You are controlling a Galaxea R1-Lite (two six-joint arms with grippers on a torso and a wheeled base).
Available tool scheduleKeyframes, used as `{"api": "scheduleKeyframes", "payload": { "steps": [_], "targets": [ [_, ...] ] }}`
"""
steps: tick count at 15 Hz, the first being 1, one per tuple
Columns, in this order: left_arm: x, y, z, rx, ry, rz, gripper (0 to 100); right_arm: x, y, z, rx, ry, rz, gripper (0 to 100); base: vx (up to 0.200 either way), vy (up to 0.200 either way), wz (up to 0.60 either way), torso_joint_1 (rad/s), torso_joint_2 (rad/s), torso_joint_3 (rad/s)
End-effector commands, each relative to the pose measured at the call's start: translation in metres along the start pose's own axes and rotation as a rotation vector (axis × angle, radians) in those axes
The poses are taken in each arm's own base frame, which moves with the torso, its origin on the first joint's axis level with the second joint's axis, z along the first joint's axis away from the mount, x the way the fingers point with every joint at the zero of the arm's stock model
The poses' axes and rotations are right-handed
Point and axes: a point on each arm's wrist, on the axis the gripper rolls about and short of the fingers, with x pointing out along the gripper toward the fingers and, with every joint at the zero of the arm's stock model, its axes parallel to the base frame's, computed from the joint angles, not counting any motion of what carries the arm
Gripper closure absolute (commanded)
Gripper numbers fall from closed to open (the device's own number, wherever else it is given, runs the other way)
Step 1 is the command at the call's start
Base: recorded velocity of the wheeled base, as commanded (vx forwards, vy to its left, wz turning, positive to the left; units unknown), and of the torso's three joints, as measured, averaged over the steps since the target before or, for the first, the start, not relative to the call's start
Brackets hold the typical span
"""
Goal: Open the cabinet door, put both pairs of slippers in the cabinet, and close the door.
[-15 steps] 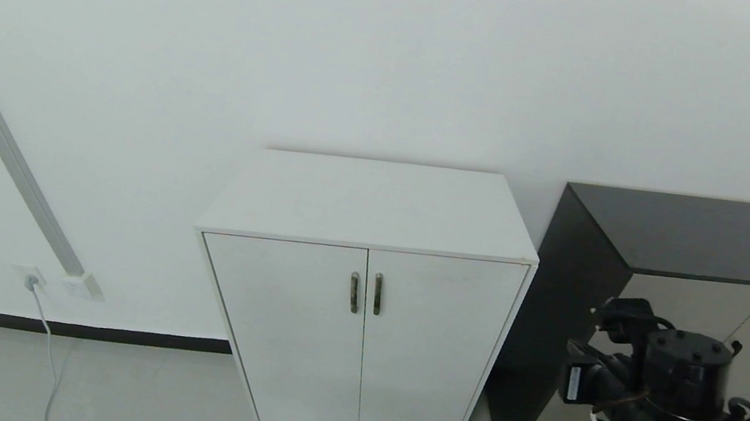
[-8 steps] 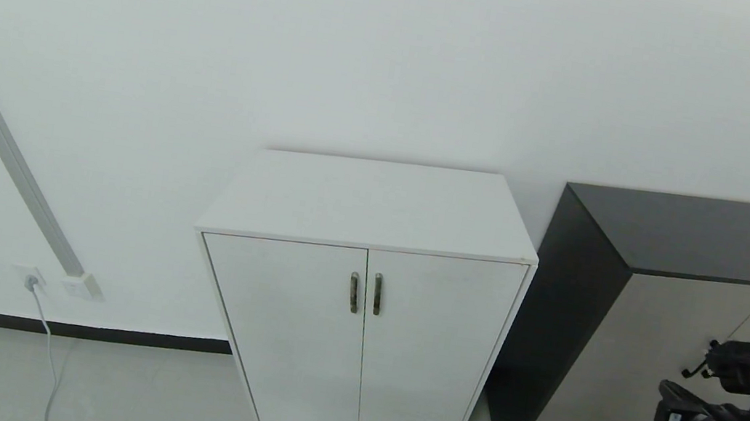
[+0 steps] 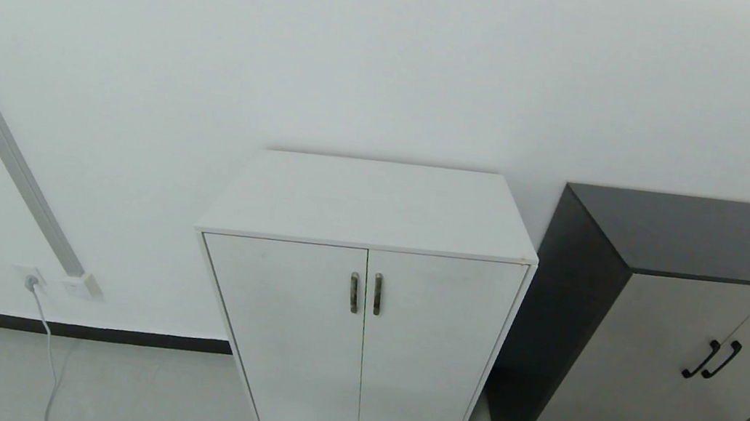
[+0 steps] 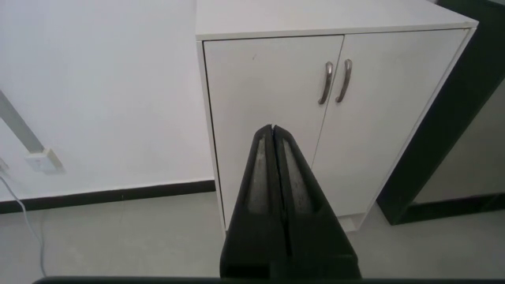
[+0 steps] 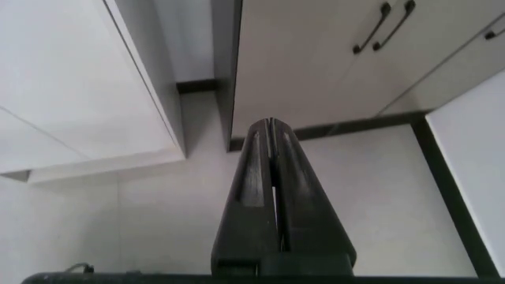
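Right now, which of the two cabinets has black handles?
The dark cabinet on the right, the one with grey doors, carries curved black handles. The white cabinet beside it has straight metal-coloured handles.

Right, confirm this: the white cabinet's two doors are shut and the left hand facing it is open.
No: the left hand is shut, fingers pressed together, as the left wrist view shows. The two doors of the white cabinet are shut.

Cabinet: white rectangular two-door cabinet (image 3: 370, 204) is standing upright against the wall (image 3: 396, 59).
Doors: both white doors (image 3: 288, 330) are sitting shut, meeting mid-front.
Handles: two slim metal handles (image 3: 354, 292) are hanging vertically beside the seam.
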Motion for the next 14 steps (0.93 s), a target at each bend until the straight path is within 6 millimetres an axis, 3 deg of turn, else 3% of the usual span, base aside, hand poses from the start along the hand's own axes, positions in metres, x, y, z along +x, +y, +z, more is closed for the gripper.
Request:
{"api": "scheduleKeyframes", "payload": {
  "steps": [1,9,14],
  "targets": [
    [0.000,0.000,0.000,0.000,0.001,-0.001,100,-0.026,-0.010,0.001,0.020,-0.047,0.035,100,0.000,0.000,0.00,0.000,0.00,0.000],
    [0.000,0.000,0.000,0.000,0.001,-0.001,100,-0.078,-0.029,-0.034,-0.008,0.023,0.200,100,0.000,0.000,0.00,0.000,0.00,0.000],
    [0.000,0.000,0.000,0.000,0.001,-0.001,100,-0.095,-0.035,-0.050,-0.005,0.012,0.282,100,0.000,0.000,0.00,0.000,0.00,0.000]
  ]
}}
